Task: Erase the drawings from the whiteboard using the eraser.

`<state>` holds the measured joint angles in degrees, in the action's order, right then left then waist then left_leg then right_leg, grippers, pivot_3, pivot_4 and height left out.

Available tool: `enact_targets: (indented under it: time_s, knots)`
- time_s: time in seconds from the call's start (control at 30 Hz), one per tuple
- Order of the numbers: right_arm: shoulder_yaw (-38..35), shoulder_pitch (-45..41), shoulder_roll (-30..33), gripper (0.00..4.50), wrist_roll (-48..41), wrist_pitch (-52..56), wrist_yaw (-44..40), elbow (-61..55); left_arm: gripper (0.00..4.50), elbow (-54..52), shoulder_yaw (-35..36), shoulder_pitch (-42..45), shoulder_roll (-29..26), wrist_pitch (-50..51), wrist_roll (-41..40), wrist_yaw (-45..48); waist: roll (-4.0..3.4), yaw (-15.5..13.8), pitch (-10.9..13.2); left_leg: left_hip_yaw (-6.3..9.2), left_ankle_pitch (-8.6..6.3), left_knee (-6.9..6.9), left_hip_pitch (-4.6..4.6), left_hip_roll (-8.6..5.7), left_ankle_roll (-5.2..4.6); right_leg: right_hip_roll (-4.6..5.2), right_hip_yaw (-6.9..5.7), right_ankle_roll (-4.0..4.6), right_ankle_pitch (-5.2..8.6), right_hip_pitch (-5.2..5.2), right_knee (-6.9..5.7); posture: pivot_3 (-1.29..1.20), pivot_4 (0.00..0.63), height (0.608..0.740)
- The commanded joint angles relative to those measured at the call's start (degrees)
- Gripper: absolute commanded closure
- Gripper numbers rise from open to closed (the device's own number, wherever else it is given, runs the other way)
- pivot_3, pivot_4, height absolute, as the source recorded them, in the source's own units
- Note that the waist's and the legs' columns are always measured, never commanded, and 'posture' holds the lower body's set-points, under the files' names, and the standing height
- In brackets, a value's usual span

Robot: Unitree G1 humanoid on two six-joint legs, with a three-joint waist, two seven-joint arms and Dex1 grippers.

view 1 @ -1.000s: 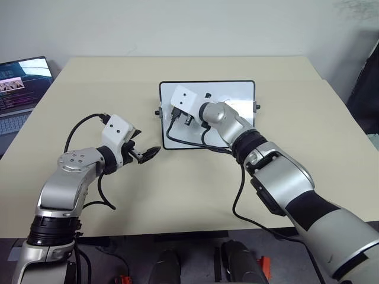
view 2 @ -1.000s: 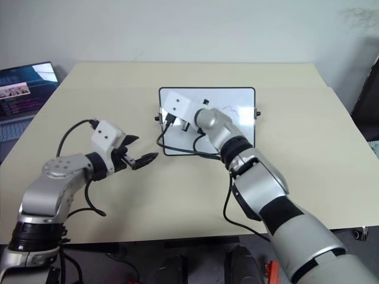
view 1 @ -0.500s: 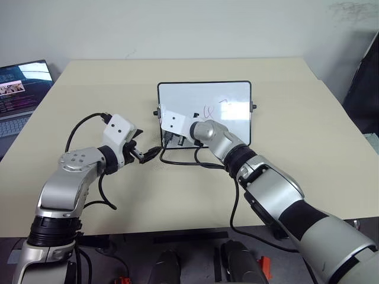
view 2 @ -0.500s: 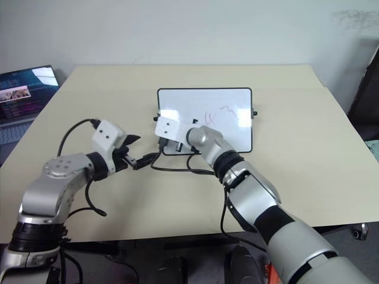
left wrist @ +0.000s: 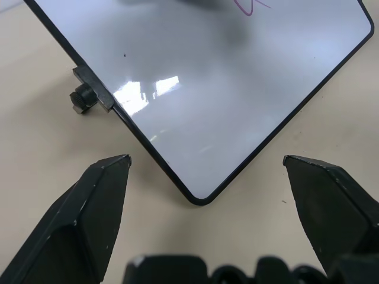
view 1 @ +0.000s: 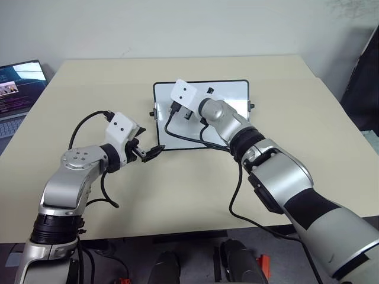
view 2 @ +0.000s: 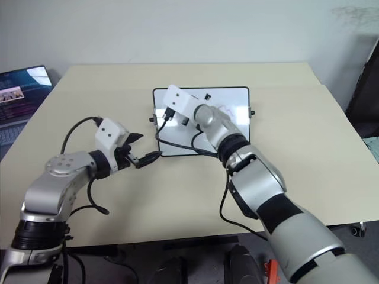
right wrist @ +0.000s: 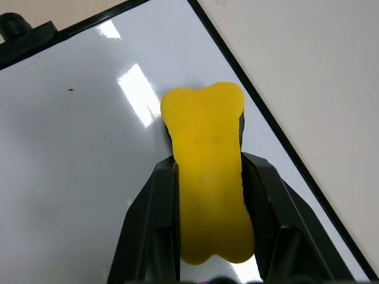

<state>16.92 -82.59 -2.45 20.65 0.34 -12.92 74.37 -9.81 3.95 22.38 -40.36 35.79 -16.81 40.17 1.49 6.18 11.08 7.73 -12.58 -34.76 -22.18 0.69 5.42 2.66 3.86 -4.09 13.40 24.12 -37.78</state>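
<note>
Nearest, the left gripper (left wrist: 204,171) has its fingers spread wide at the whiteboard (view 1: 234,94)'s near corner, lower centre of the wrist frame — not clamping it, so the board could slide under a wipe. Farther up, the right gripper (right wrist: 208,177) pinches the eraser (right wrist: 208,171) — its yellow tip juts beyond the fingertips, near the frame edge, where it might snag. A purple drawing (left wrist: 251,6) remains.

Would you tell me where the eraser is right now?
The eraser sits clamped in the right pincer, over the whiteboard near its black-framed edge.
</note>
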Motion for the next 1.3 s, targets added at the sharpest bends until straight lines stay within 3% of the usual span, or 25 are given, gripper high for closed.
enact_targets:
  time_s: [0.03, 0.2, 0.43, 0.7, 1.3]
  knots:
    - [-2.79, -1.19, 3.19, 3.39, -2.86, -0.89, -4.54, -4.73, 0.0, -1.56, 0.47, 0.91, -0.15, -0.23, -0.54, 0.35, 0.0, 0.09, 0.0, 0.0, 0.0, 0.0, -0.01, 0.0, 0.0, 0.0, 0.0, 0.0, 0.0, 0.0, 0.0, 0.0, 0.15, 0.74]
    - [-3.82, 4.59, 12.99, 3.39, -4.06, 2.06, -12.42, -16.22, 0.0, -0.48, -0.81, 2.43, 0.45, -0.69, -0.66, 1.67, 0.0, -0.79, 0.01, 0.08, 0.0, -0.08, -0.19, 0.0, 0.0, 0.01, -0.11, -0.02, 0.0, 0.0, 0.08, 0.0, 0.15, 0.74]
    - [-2.32, 13.55, 19.19, 3.39, -2.9, 7.58, -16.56, -27.57, 0.0, 2.24, -3.07, 5.37, 2.16, -1.94, 0.04, 2.9, -0.02, -0.37, 0.02, -0.01, 0.0, -0.08, -0.17, 0.0, 0.01, 0.01, -0.02, -0.01, 0.0, 0.03, 0.04, 0.0, 0.15, 0.74]
    - [-0.51, 17.52, 18.4, 3.39, -2.68, 12.82, -19.01, -36.84, 0.0, 3.19, -3.79, 6.01, 2.46, -2.53, 0.16, 4.15, -0.02, 0.1, 0.02, -0.04, 0.0, -0.11, -0.05, 0.0, 0.01, 0.01, 0.03, -0.01, 0.0, 0.0, -0.06, 0.0, 0.15, 0.74]
    - [1.61, 16.85, 14.26, 3.39, -1.6, 12.71, -17.39, -34.01, 0.0, 3.16, -4.02, 5.45, 1.86, -2.28, 0.33, 5.15, -0.01, 0.04, 0.02, -0.03, 0.0, -0.1, -0.07, 0.0, 0.01, 0.01, 0.02, -0.01, 0.0, 0.01, -0.04, 0.0, 0.15, 0.74]
